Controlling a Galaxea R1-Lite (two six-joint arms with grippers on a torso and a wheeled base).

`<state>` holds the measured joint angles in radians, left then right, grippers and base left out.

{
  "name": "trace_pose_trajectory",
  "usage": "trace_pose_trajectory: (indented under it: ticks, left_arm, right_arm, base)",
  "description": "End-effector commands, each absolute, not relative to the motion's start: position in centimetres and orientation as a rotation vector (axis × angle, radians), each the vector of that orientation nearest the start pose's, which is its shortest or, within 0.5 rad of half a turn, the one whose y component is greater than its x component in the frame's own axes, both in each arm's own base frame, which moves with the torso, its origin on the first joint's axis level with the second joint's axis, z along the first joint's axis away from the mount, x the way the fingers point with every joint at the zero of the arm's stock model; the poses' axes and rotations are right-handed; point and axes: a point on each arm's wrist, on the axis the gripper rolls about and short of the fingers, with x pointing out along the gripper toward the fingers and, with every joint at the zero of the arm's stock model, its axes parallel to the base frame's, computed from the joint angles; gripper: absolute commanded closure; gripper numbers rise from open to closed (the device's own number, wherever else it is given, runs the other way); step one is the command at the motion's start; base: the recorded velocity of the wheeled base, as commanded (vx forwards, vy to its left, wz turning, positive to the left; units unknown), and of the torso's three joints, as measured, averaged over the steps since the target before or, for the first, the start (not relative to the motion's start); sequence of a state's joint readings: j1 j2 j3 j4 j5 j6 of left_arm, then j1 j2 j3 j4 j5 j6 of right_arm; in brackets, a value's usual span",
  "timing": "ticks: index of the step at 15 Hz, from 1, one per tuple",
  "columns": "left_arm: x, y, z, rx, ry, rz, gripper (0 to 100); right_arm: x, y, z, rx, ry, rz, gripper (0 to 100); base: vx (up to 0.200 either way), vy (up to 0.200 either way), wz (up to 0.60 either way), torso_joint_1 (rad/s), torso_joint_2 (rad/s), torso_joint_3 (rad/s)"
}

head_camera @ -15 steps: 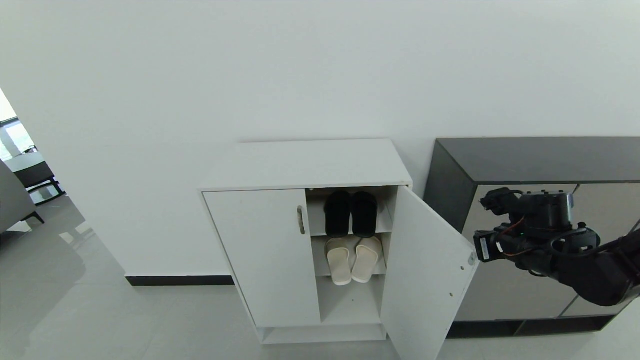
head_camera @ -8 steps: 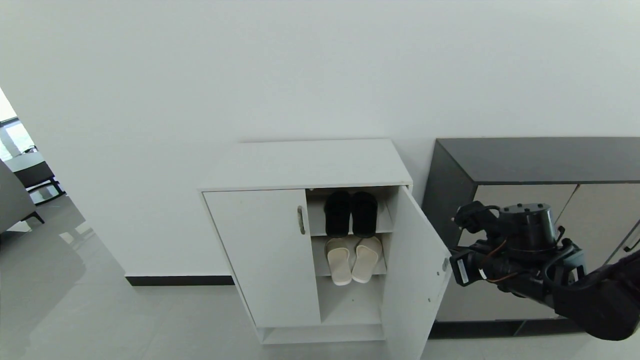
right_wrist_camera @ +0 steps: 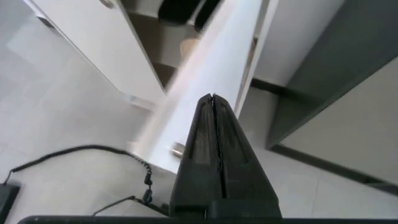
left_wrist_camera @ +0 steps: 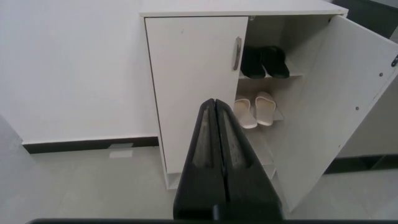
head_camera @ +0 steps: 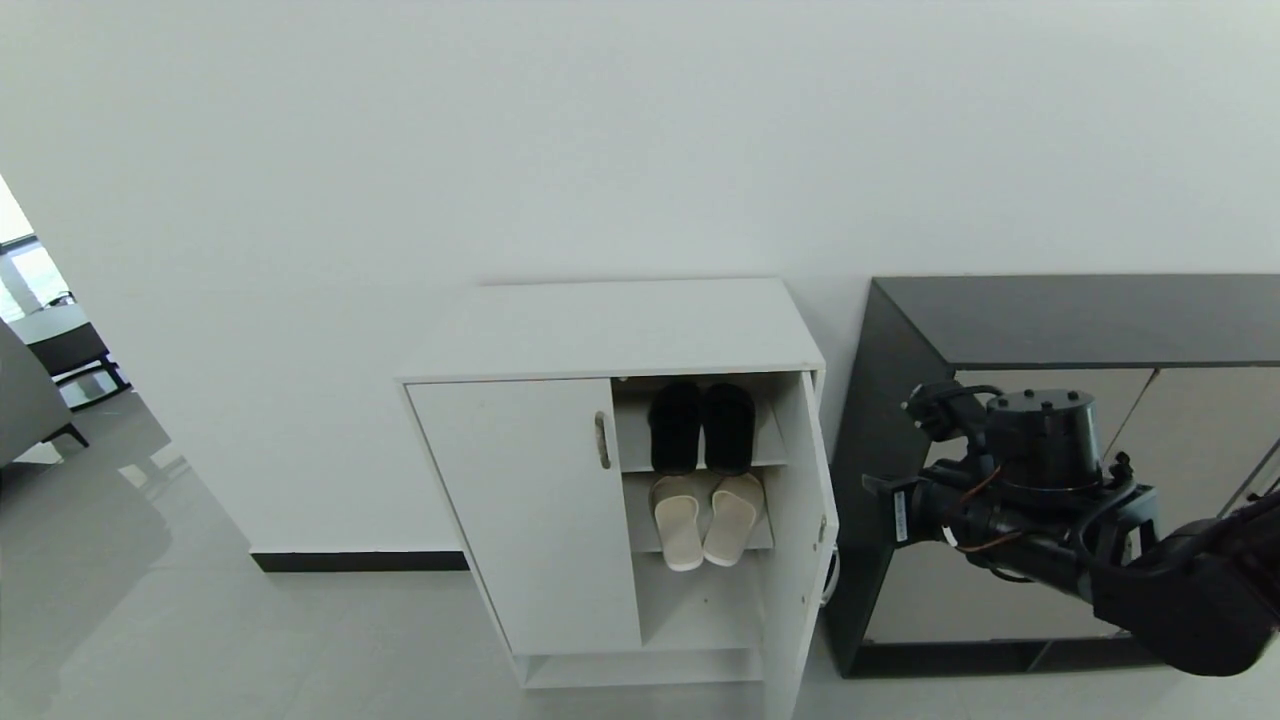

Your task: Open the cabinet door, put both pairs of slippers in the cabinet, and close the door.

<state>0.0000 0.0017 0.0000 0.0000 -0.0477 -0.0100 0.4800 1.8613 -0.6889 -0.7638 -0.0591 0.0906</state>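
Our right fingers point(right_wrist_camera: 202, 143), pressed together and empty, sit just outside the ajar right door point(head_camera: 805, 560) of the cabinet point(head_camera: 620, 330), its outer face toward them.

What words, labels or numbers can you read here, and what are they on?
None can be read.
The cabinet, its open door, the black slippers and the cream slippers show no print.
A small pale tag on the right gripper is too small to read.
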Motion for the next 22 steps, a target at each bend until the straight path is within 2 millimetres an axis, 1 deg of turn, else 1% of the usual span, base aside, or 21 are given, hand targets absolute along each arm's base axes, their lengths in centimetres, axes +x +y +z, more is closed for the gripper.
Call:
trace_pose_trajectory:
  ticks: [1,2,3,4,5,6,8,9,11,13,16,17,19,20,22]
  left_arm:
    - [-2.3,-0.1,7.6,-0.011,0.002,-0.048,100]
    - [-2.3,-0.1,7.6,-0.011,0.002,-0.048,100]
    - [-2.3,-0.1,7.6,-0.011,0.002,-0.048,100]
    - [-2.3,-0.1,7.6,-0.011,0.002,-0.048,100]
    - [-2.3,-0.1,7.6,-0.011,0.002,-0.048,100]
    - [-2.3,-0.1,7.6,-0.011,0.002,-0.046,100]
    - [-2.3,-0.1,7.6,-0.011,0.002,-0.046,100]
    - [-2.3,-0.1,7.6,-0.011,0.002,-0.048,100]
    - [-2.3,-0.1,7.6,-0.011,0.002,-0.046,100]
    - [-2.3,-0.1,7.6,-0.012,0.002,-0.046,100]
    - [-2.3,-0.1,7.6,-0.012,0.002,-0.046,100]
    - [-2.3,-0.1,7.6,-0.012,0.002,-0.044,100]
    - [-2.3,-0.1,7.6,-0.012,0.002,-0.044,100]
    - [-2.3,-0.1,7.6,-0.012,0.002,-0.044,100]
    - [-2.3,-0.1,7.6,-0.012,0.002,-0.044,100]
  right_arm:
    - [28.9,15.5,8.9,-0.048,0.49,0.405,100]
    - [28.8,15.7,8.8,-0.05,0.492,0.412,100]
    - [28.4,16.8,8.4,-0.048,0.506,0.439,100]
    - [28.2,17.7,8.4,-0.027,0.507,0.459,100]
    - [27.6,19.3,8.4,0.038,0.518,0.481,100]
    - [27.5,20.3,8.5,0.061,0.51,0.464,100]
    - [27.9,21.1,8.5,0.06,0.48,0.418,100]
    - [28.3,22.2,8.6,0.129,0.405,0.401,100]
    - [28.4,22.4,8.7,0.155,0.359,0.408,100]
    - [28.4,22.4,8.6,0.153,0.363,0.409,100]
    - [28.0,22.1,7.8,0.148,0.361,0.415,100]
    - [28.2,22.3,7.2,0.146,0.341,0.418,100]
    - [28.5,22.5,5.6,0.123,0.281,0.435,100]
    - [28.4,22.4,5.2,0.11,0.272,0.438,100]
    - [27.5,21.9,4.9,0.062,0.29,0.485,100]
  base:
    - [0.0,0.0,0.0,0.0,0.0,0.0]
    - [0.0,0.0,0.0,0.0,0.0,0.0]
    - [0.0,0.0,0.0,0.0,0.0,0.0]
    - [0.0,0.0,0.0,0.0,0.0,0.0]
    - [0.0,0.0,0.0,0.0,0.0,0.0]
    - [0.0,0.0,0.0,0.0,0.0,0.0]
    - [0.0,0.0,0.0,0.0,0.0,0.0]
    - [0.0,0.0,0.0,0.0,0.0,0.0]
    - [0.0,0.0,0.0,0.0,0.0,0.0]
    - [0.0,0.0,0.0,0.0,0.0,0.0]
    - [0.0,0.0,0.0,0.0,0.0,0.0]
    - [0.0,0.0,0.0,0.0,0.0,0.0]
    - [0.2,0.0,0.0,0.002,0.0,0.0]
    - [0.2,0.0,0.0,-0.012,0.0,0.002]
    - [0.2,0.0,0.0,0.0,0.0,0.005]
